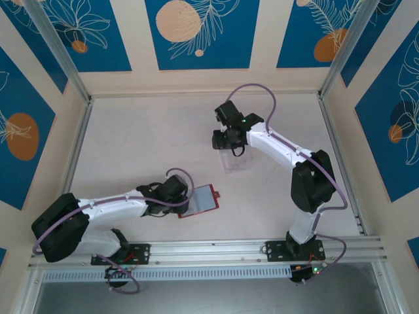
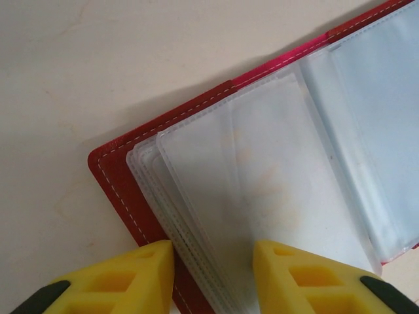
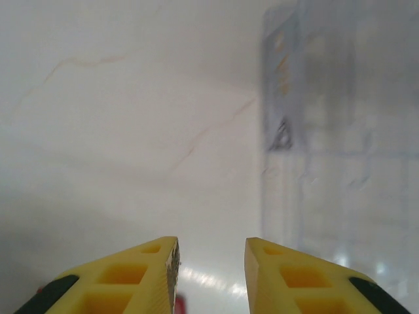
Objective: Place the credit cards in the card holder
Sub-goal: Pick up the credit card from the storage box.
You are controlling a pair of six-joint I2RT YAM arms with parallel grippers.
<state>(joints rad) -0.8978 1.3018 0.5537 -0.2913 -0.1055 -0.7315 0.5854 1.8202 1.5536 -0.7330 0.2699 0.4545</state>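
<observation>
The holder [image 1: 200, 201] lies open at lower centre of the surface [image 1: 131, 144], its sleeves apparently cardless. Left fingers [image 2: 124, 278] stand apart over its edge. Right fingers [image 3: 127, 275] are apart and empty beside the tray [image 1: 237, 160]. Loading seems all ahead.

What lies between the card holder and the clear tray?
Nothing: in the top view, only bare table separates the card holder and the clear tray.

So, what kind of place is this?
Probably a robot test cell: two white-and-black robot arms bolted to an aluminium rail, a pale table, and blue wall panels printed with leaves around it.
</observation>
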